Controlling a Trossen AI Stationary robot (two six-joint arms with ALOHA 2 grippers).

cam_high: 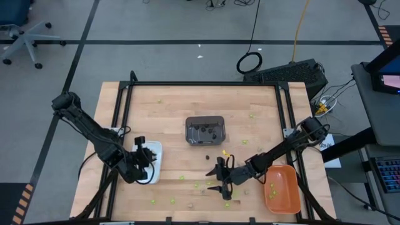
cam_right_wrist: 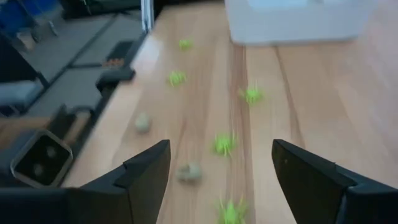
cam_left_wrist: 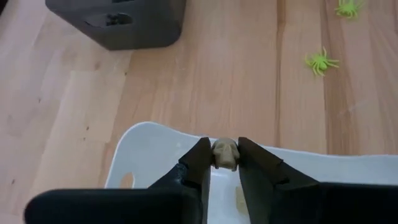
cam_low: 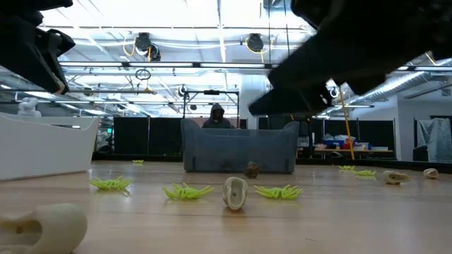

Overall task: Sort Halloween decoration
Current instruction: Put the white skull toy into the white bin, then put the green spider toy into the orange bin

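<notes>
While the left end effector (cam_left_wrist: 225, 155) pinches a pale tan skull trinket (cam_left_wrist: 225, 153) over the white tray (cam_left_wrist: 143, 149), I would let go only once it hangs well inside the rim. Right end effector (cam_right_wrist: 221, 171): spread wide, empty, above lime-green spiders (cam_right_wrist: 224, 143) near the orange tray (cam_high: 281, 189). Stock: spiders thin-legged, flexible plastic; skulls rounded, matte, prone to roll; dark pieces in the grey tray (cam_high: 205, 130). Surface (cam_high: 175, 106): smooth pale wood.
</notes>
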